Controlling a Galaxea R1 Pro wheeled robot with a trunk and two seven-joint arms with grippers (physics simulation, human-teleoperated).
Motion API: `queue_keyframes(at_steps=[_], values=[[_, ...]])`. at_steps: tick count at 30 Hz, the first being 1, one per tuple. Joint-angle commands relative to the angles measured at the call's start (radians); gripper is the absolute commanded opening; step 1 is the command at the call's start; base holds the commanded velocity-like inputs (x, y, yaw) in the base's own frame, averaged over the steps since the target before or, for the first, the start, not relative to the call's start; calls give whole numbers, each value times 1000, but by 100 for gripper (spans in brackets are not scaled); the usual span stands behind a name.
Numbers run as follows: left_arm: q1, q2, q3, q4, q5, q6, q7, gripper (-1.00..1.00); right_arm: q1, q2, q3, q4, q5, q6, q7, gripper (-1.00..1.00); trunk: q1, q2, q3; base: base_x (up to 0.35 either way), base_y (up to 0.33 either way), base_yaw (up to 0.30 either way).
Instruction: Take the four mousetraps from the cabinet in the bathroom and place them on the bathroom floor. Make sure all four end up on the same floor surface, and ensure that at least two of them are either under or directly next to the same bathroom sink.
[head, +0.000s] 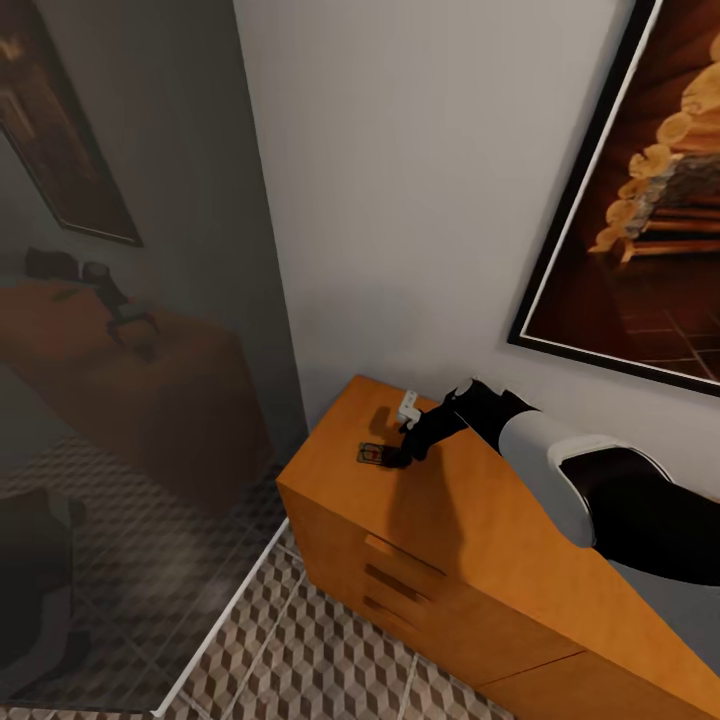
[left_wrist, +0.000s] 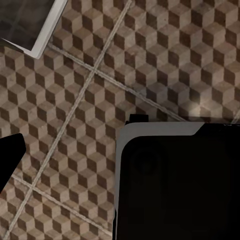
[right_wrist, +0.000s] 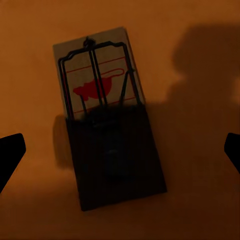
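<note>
One mousetrap (head: 372, 454), a tan board with dark spring bars and a red mark, lies flat on the left end of the orange-brown cabinet (head: 470, 540). My right gripper (head: 398, 458) hovers just above it. In the right wrist view the mousetrap (right_wrist: 102, 100) lies between the two spread fingertips (right_wrist: 10, 155) of the open right gripper (right_wrist: 120, 152), partly in its shadow and untouched. My left gripper (left_wrist: 120, 160) hangs over the cube-patterned bathroom floor (left_wrist: 100, 75), one fingertip (left_wrist: 9, 160) far out at the side. The sink is out of view.
The small white piece seen over the cabinet near the trap is part of my right wrist. A glass shower wall (head: 150, 400) with a white floor strip (head: 215, 620) runs left of the cabinet. A framed picture (head: 650, 200) hangs above. My dark base (left_wrist: 175, 185) shows below the left wrist.
</note>
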Motion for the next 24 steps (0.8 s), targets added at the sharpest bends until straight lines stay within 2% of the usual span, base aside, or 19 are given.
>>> queue_keyframes(at_steps=[1, 24], values=[[-1, 0, -9, 4, 9, -7, 1, 100, 0, 0, 7, -2, -9, 10, 3, 100, 0, -1, -1, 0, 11, 0], [-1, 0, -9, 4, 9, -7, 1, 100, 4, -3, 7, -2, -8, 10, -1, 100, 0, -1, -1, -17, 38, 0]])
